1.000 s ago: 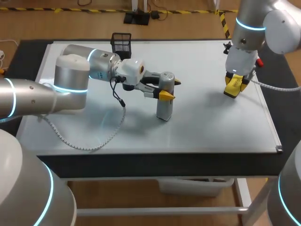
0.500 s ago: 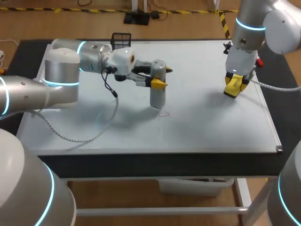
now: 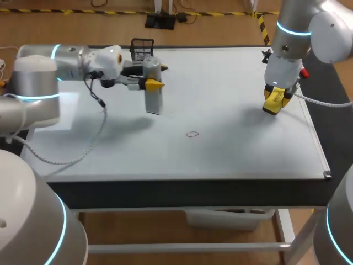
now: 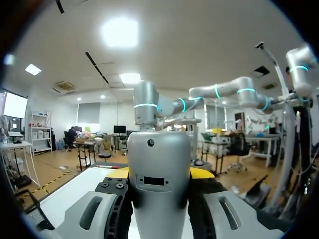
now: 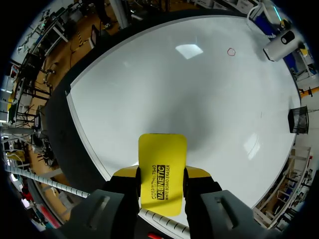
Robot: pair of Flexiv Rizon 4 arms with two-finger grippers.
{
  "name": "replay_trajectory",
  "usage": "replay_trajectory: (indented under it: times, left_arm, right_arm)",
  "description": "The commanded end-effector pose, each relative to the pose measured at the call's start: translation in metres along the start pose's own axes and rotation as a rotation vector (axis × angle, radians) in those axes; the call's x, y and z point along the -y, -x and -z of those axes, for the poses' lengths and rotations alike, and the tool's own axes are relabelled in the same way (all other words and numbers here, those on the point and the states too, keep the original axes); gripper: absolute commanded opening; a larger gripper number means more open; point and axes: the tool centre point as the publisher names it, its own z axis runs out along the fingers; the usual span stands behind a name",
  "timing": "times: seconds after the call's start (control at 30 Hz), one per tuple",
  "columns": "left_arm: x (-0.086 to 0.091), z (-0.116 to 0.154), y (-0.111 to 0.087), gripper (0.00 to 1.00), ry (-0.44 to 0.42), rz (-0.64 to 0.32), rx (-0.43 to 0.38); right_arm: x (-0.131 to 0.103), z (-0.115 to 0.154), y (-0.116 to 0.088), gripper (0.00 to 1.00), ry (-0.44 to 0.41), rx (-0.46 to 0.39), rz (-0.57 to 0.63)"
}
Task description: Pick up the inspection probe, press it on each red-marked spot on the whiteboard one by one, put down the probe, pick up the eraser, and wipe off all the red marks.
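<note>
Left side: your left gripper [image 3: 156, 77] is clamping the probe [image 3: 154, 97], a silver cylinder. One yellow-tipped finger is pressing on each side of its upper part, so the jaws are closed on it. The probe is standing upright between the jaws, with its lower end reaching down well below the fingertips. It is hanging over the far left part of the whiteboard [image 3: 237, 154], near the black mesh basket [image 3: 142, 48] at the far edge. Its shadow is falling on the board off to one side of it, so its lower end appears to be clear of the surface. In the left wrist view the probe is filling the gap between the fingers, with yellow showing just behind it on both sides. A cable [image 3: 83, 149] is looping down from your left arm onto the board.

Board: one small red mark [image 3: 192, 133], a ring, is showing near the middle of the board, well apart from the probe.

Right side: your right gripper [image 5: 160, 180] is gripping the yellow eraser [image 5: 162, 167]. The jaws are closed on its two long sides, and the lower end of the eraser is sticking out ahead of the fingertips. It is pointing down at the right part of the board, near the right edge. You cannot tell whether it is touching the surface.
</note>
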Motion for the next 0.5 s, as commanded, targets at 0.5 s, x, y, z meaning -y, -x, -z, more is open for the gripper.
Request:
replay_trajectory:
  times: [0.5]
  left_arm:
    - [0.014, 0.142, 0.013, 0.00, 0.033, -0.001, 0.253]
  right_arm:
    - [0.001, 0.001, 0.000, 0.00, -0.002, -0.003, 0.002]
